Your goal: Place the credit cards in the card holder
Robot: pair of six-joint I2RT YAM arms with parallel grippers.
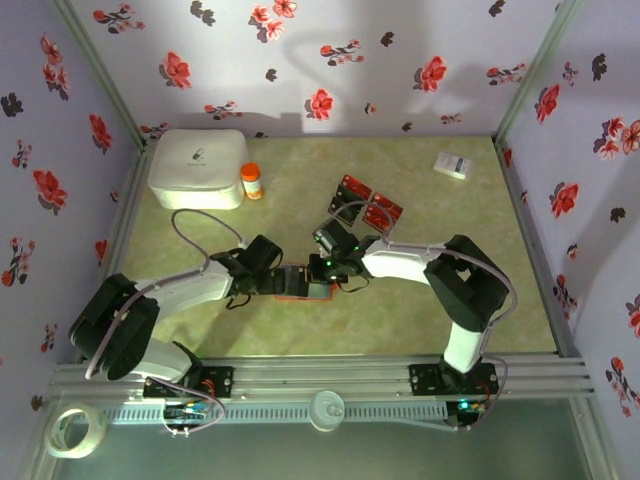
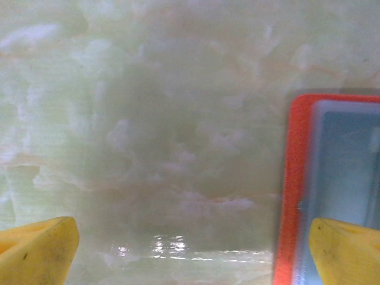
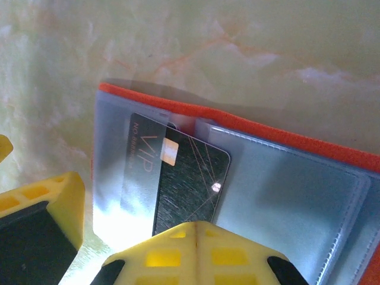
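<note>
Black card being slid into a sleeve of the open card holder.

From above, the card holder (image 1: 303, 284) is seen lying open on the tabletop (image 1: 420, 310) between the left pincer (image 1: 262, 283) and right pincer (image 1: 330, 268), with red cards (image 1: 368, 201) waiting just beyond. At the left wrist, the fingers (image 2: 37, 249) are spread wide, one over the holder's edge. At the right wrist, the black card (image 3: 184, 178) is seen partly inside a clear sleeve; the right pincer's grip cannot be told. The card should be pushed straight while the holder is pinned flat.

2 white-and-black arms (image 1: 400, 262), grey cables, yellow fingers (image 3: 196, 252)
</note>
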